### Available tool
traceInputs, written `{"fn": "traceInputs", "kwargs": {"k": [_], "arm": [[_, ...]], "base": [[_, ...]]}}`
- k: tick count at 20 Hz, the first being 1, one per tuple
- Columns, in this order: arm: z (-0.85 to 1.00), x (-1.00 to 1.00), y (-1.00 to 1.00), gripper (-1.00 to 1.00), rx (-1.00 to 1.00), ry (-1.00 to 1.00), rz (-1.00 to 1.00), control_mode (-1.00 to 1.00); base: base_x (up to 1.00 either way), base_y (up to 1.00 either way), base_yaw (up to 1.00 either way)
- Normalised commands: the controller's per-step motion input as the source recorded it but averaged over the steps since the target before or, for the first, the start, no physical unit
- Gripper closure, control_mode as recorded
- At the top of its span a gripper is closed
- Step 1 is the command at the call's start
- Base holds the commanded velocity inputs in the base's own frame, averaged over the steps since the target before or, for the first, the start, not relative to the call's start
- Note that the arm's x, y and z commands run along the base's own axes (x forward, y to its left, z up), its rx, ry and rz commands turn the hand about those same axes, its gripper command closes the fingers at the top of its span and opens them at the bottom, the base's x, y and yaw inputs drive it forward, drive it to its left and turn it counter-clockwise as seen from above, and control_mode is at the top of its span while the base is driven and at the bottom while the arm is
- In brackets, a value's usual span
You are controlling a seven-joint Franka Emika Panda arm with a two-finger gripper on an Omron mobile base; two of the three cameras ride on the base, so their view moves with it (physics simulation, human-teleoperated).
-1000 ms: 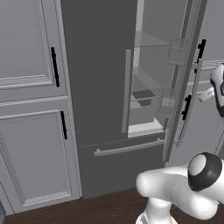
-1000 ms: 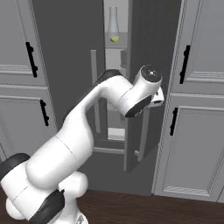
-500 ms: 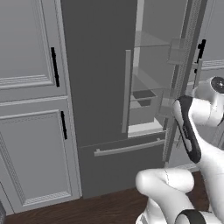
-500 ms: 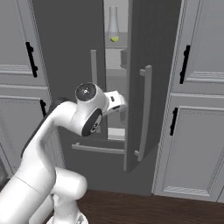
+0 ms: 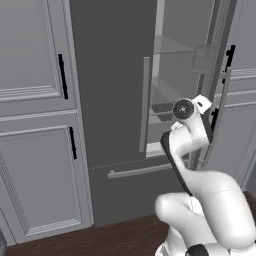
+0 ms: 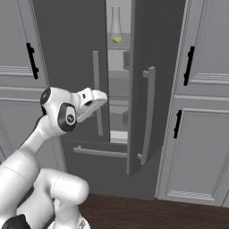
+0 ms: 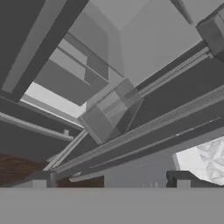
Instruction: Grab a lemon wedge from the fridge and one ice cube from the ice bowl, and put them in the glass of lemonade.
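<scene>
The fridge (image 5: 110, 75) stands dark grey with its left door shut and its right door (image 6: 152, 67) swung partly out, leaving a narrow gap onto pale shelves. High in that gap a tiny yellow-green lemon wedge (image 6: 116, 40) lies on an upper shelf. My gripper (image 6: 103, 95) hovers at mid height before the left door, well below the wedge and just left of the gap. It is in front of the gap in the left base view (image 5: 202, 102). The hand view has the gripper (image 7: 111, 179) open, empty, and aimed into the fridge interior. The ice cube, ice bowl and glass of lemonade are out of view.
A tall clear flask (image 6: 116, 20) stands right above the wedge. The open door's long handle (image 6: 147, 116) juts toward me. The bottom drawer handle (image 5: 142, 170) runs across below. Light grey cabinets (image 5: 35, 150) (image 6: 201, 134) flank the fridge over a dark wood floor (image 6: 156, 210).
The arm has folded and swung the hand leftward, from near the open right door's edge to in front of the left door beside the gap. The jaws stayed open.
</scene>
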Motion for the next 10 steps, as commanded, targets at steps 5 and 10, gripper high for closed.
{"fn": "traceInputs", "kwargs": {"k": [5,10], "arm": [[0.00,0.59,-0.30,-1.00,-0.13,-0.03,-0.06,-1.00],[0.17,0.69,-0.40,-1.00,-0.01,0.09,-0.03,-1.00]], "base": [[0.00,0.00,0.00],[0.00,0.00,0.00]]}}
